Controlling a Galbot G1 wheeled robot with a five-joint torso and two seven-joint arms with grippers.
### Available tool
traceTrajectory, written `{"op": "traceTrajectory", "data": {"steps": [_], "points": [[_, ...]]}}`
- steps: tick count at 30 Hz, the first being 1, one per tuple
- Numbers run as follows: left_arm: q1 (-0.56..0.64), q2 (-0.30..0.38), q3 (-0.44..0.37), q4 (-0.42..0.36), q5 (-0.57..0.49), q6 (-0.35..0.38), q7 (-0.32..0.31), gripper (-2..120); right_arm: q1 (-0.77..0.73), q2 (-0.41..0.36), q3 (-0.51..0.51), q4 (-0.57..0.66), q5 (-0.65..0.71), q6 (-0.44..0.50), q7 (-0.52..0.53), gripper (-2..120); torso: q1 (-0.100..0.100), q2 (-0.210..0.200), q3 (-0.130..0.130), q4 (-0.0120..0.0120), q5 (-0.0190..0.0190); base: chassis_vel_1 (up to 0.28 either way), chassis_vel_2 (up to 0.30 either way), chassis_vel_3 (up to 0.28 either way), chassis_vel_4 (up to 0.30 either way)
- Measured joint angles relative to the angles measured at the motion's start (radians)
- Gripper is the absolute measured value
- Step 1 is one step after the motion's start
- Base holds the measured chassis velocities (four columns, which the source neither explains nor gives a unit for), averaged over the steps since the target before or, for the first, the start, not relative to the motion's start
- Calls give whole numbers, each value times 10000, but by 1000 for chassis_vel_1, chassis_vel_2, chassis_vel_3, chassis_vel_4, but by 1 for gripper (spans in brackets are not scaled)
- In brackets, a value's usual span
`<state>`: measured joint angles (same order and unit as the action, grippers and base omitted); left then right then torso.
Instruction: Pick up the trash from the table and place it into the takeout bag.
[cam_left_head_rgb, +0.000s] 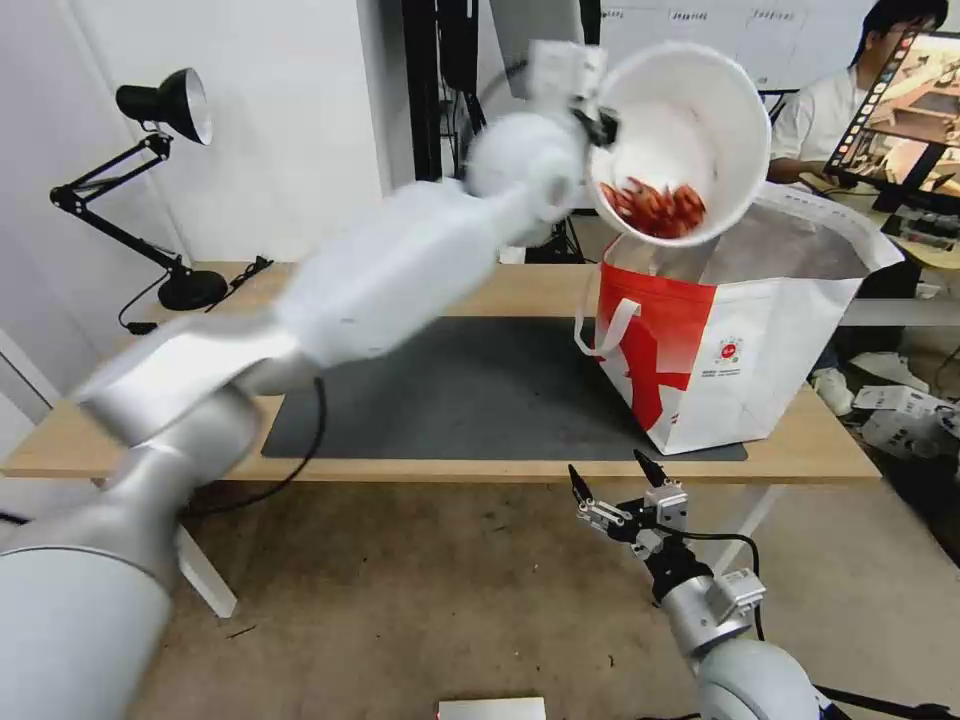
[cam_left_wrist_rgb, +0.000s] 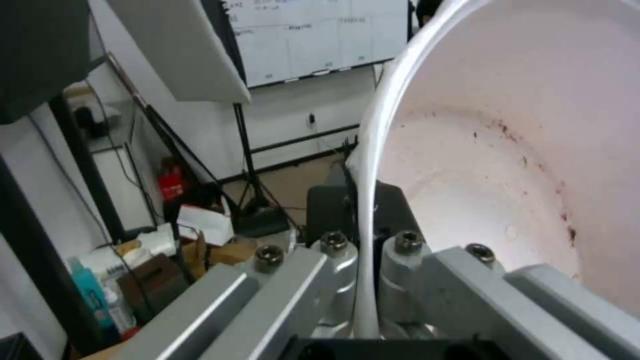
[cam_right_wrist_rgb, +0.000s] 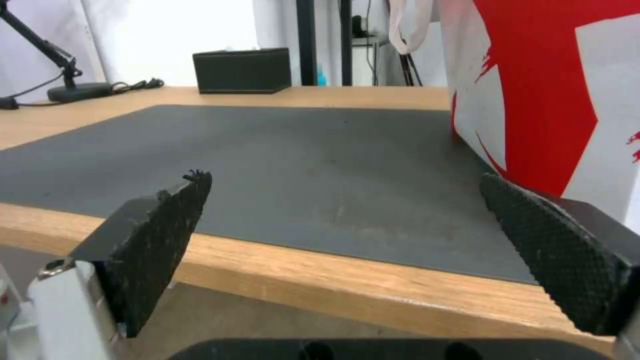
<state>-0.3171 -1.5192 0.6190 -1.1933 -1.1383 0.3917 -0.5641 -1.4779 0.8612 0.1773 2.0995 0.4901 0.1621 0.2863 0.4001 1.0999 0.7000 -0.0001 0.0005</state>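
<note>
The left end effector (cam_left_head_rgb: 598, 122) is clenched on the rim of the white round bowl (cam_left_head_rgb: 680, 140), holding it raised and tipped on its side above the open mouth of the takeout bag (cam_left_head_rgb: 740, 340), at about 1 o'clock in the head view. Red shell scraps (cam_left_head_rgb: 655, 208) lie heaped against the bowl's lowest wall, just over the bag's silver foil lining (cam_left_head_rgb: 770, 250). In the left wrist view the bowl's thin rim (cam_left_wrist_rgb: 367, 240) runs between the two metal fingers (cam_left_wrist_rgb: 407, 250), and the bowl's inside is stained with reddish specks.

The bag stands upright on the right end of the light-wood counter (cam_left_head_rgb: 520, 290), its base resting partly on the dark grey mat (cam_left_head_rgb: 470, 390) and partly on bare wood. A white loop handle (cam_left_head_rgb: 605, 325) hangs down its red side.

The right end effector (cam_left_head_rgb: 612, 478) hangs released at 5 o'clock, below the counter's near edge, with its black textured pads (cam_right_wrist_rgb: 160, 240) spread wide apart.

A black desk lamp (cam_left_head_rgb: 165, 180) stands at the counter's far left corner, around 10 o'clock, and a black tissue box (cam_right_wrist_rgb: 241, 70) sits along the far edge. The floor (cam_left_head_rgb: 420, 600) under the counter is brown and scuffed, and white walls stand behind.
</note>
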Motion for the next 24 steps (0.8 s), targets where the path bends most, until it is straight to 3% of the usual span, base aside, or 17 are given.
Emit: {"op": "traceTrajectory", "data": {"steps": [5,10,15,19,24], "points": [[291,-492,310,182,756,-7,186,0,0,0,0,0,0,0,0,100,-2,1,-1,0,-2,0,0,0,0],[465,-505,497,77,842,-110,657,0,0,0,-1,0,1,1,0,100,-1,1,0,4,-4,0,0,0,0],[551,-469,643,22,203,91,852,0,0,0,0,0,0,0,0,100,-1,1,-1,2,-3,0,0,0,0],[575,-406,651,-34,-694,812,980,0,0,0,0,0,0,1,0,100,-1,1,0,2,-4,0,0,0,0],[600,-420,476,-134,-1412,1620,1107,14,0,0,0,0,0,1,0,100,-1,1,0,2,-5,0,0,0,0]]}}
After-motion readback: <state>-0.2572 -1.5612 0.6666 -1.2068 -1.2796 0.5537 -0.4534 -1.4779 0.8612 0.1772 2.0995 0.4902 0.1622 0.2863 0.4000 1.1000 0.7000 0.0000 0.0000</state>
